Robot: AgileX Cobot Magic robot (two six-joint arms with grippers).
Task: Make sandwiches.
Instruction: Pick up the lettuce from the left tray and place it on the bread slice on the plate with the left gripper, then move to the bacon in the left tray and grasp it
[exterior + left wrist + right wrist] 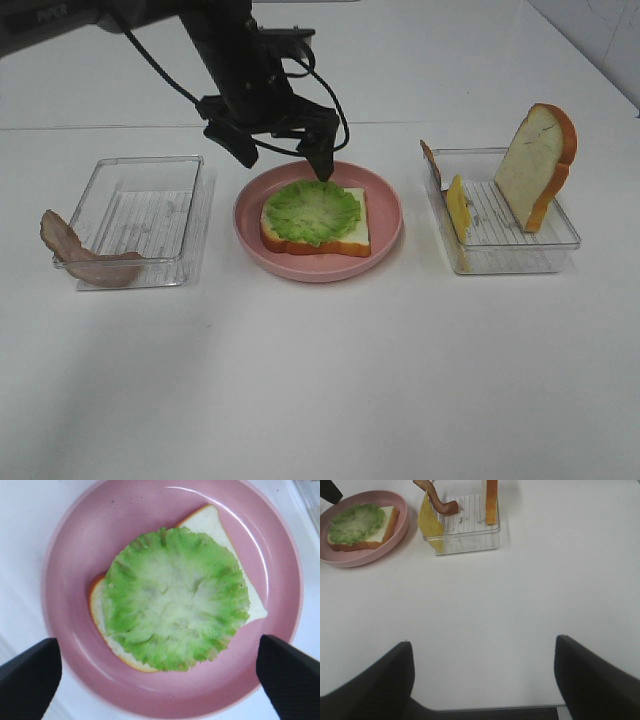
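Left tool [283, 158]: spread wide, empty, just above lettuce [312, 208] on bread slice [352, 232], pink plate [385, 215], frame centre. Right tool [482, 677]: released too. Likely next, bacon strip [85, 258]: lower left, draped over tray [150, 165] rim, lengthwise across frame, nearer left arm.

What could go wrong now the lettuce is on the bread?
The left arm's open fingers hang close over the lettuce; pulling away might snag and drag it off the bread slice. The bacon strip is draped over the left tray, so a grab could knock it onto the table. The upright bread slice in the right tray could topple if nudged.
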